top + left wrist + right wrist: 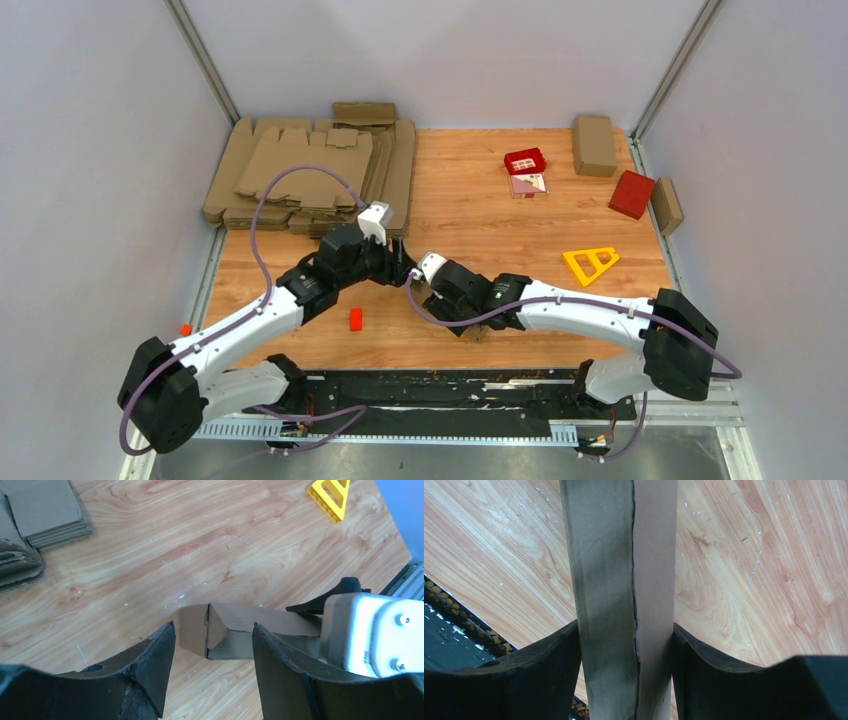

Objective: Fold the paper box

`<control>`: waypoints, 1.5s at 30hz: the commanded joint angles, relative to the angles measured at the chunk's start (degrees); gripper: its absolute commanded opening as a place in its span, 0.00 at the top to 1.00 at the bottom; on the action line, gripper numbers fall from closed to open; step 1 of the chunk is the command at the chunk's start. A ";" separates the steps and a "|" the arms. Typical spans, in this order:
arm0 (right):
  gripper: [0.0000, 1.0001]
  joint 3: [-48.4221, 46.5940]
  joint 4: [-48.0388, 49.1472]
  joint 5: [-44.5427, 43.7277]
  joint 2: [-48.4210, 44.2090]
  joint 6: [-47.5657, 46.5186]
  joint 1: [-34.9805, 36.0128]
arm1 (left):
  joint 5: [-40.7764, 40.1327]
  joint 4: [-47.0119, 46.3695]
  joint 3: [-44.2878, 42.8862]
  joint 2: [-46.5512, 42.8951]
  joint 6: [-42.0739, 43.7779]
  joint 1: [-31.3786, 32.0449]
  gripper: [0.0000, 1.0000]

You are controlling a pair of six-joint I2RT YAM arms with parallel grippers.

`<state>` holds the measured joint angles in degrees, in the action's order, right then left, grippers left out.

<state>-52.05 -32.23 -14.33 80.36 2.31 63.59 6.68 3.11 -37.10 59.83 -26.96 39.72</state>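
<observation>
Around the middle of the table (pixel 470 340) in the top view: both arms are meeting over the wood. The right gripper (pixel 626 645) is clamping the paper box (pixel 624 580), both fingers pressing flat on its two long sides. In the right wrist view the carton's long axis is running 12 to 6 straight up between the fingers, with a seam line showing down the middle.

The left gripper (pixel 212 650) is standing spread, holding nothing. In the left wrist view the box's near end (pixel 220 635) is sitting in the gap between its fingers (pixel 155 655), touching neither as far as I can tell. From there the carton is stretching toward 3 o'clock into the right gripper's white housing. That end is looking half closed, one flap folded in and a small tab sticking out toward 9 o'clock.

Judgement: the left arm is nearer the unfinished end, so the end flap is its job.

Box: plain brown, slim oblong, mostly formed.

Farther off, 10 to 11 o'clock: stack of flat cardboard sheets (pixel 310 170). At 2 o'clock: yellow triangle (pixel 590 263).
</observation>
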 commanded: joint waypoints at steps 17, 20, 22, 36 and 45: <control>0.29 0.39 2.41 2.29 -0.56 0.37 -1.36 | 0.88 -7.48 1.47 7.67 -2.29 -0.53 0.60; 0.29 1.01 2.91 3.26 -1.16 0.87 -2.56 | 1.29 -9.65 3.83 7.74 -2.66 -0.53 0.60; 0.28 1.36 3.04 3.82 -1.49 1.15 -3.13 | 1.63 -10.99 5.40 7.84 -2.91 -0.53 0.59; 0.00 -1.46 0.16 5.69 -9.85 4.84 -4.09 | 1.79 -15.49 9.94 9.44 -2.70 -0.52 0.54; 0.48 1.64 -2.81 1.93 -25.27 9.37 -4.20 | 1.52 -14.74 9.69 9.34 -2.14 -0.53 0.56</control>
<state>-51.07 -34.28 -10.35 60.84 8.36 59.79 8.60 -13.13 -28.38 68.49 -30.35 39.24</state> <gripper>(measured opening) 0.674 0.450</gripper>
